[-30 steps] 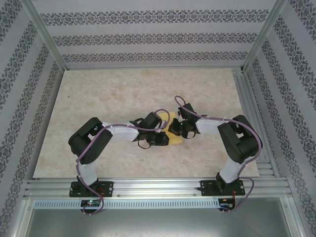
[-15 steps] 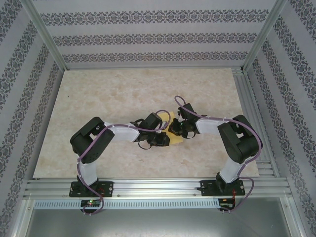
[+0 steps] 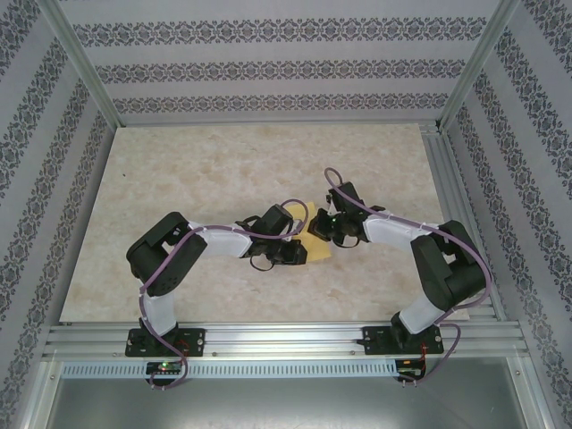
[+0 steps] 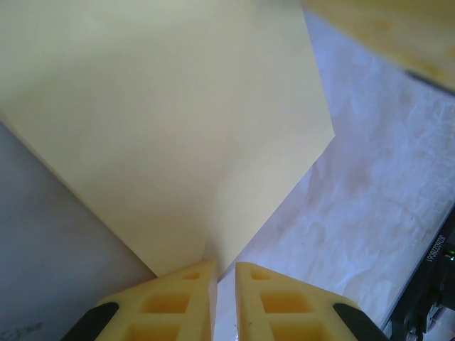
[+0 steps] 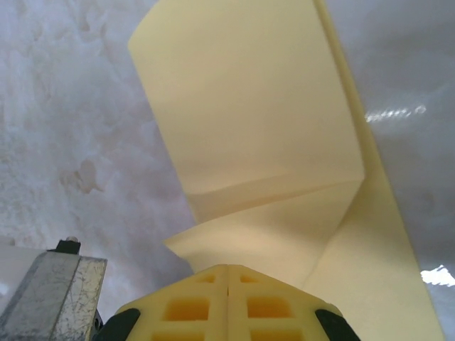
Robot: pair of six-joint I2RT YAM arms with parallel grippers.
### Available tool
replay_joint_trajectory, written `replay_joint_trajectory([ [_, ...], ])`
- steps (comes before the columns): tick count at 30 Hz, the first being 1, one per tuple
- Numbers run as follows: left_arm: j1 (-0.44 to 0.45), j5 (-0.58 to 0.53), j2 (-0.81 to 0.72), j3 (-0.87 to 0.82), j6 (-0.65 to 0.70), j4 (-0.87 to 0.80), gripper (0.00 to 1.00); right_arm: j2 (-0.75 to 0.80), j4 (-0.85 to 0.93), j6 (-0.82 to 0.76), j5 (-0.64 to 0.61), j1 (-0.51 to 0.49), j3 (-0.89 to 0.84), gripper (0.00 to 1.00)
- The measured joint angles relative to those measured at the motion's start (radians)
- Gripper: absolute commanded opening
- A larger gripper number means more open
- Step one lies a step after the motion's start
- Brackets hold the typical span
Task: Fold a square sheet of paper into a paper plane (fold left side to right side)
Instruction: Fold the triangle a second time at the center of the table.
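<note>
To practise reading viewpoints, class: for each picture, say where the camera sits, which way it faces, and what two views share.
Top external: above and behind the arms, looking down on the table; both arms, left gripper and right gripper show.
Left wrist: on the left arm, facing the paper past its fingers.
Right wrist: on the right arm, facing the paper past its shut fingers.
Shared: both wrist views see the paper.
</note>
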State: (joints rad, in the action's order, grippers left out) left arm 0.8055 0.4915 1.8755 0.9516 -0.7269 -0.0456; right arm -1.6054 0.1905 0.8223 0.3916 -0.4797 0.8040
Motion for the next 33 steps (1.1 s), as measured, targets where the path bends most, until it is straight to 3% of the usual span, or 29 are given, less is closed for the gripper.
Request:
replay_joint_trajectory([
  [7,0.000,-0.003,-0.001,0.000,0.000,0.000,0.17,-0.054,-0.039,0.037,0.011,-0.051,-0.016,0.04],
  [17,0.000,-0.003,-0.001,-0.002,0.000,0.000,0.17,-0.117,-0.032,0.006,0.011,-0.036,0.004,0.04],
  [33,0.001,-0.007,-0.003,-0.003,0.000,0.000,0.17,-0.137,0.004,-0.130,-0.005,0.162,0.048,0.06],
])
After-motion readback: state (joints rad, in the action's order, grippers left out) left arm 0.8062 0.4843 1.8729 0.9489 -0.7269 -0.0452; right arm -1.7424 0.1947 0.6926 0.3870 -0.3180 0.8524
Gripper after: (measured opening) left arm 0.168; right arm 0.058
